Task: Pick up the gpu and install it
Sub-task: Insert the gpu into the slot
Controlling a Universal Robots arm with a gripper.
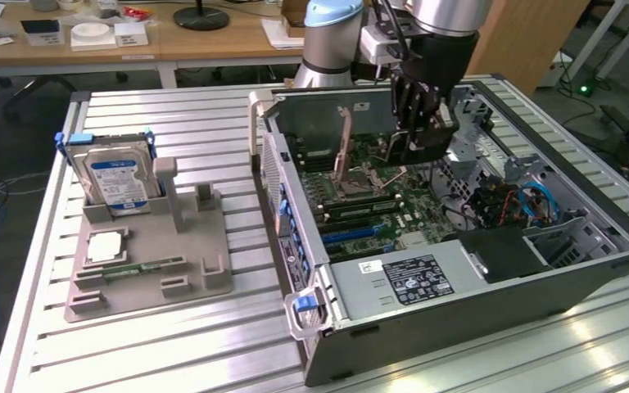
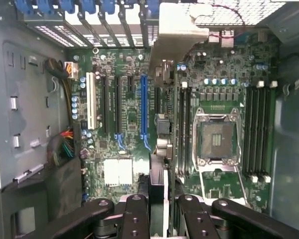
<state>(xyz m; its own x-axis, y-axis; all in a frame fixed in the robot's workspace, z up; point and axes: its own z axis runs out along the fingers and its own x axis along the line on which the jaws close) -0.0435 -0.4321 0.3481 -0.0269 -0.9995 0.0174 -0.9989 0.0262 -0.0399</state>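
My gripper (image 1: 416, 123) hangs over the open computer case (image 1: 576, 270), shut on the gpu (image 1: 432, 135), a dark flat card held on edge above the motherboard (image 1: 402, 205). In the wrist view the gpu (image 2: 157, 181) runs edge-on between my two black fingers (image 2: 134, 216), and its pale metal end bracket (image 2: 177, 37) reaches toward the case's rear slot openings. The card hovers beside the long blue expansion slot (image 2: 143, 104), between that slot and the memory slots, and is not seated in anything.
A grey fixture tray (image 1: 151, 278) on the slatted table at the exterior view's left holds the silver hard drive (image 1: 118, 182) upright and a green memory stick (image 1: 140, 268). Inside the case lie the bare CPU socket (image 2: 215, 139), a power supply (image 1: 413, 278) and loose cables (image 1: 517, 205).
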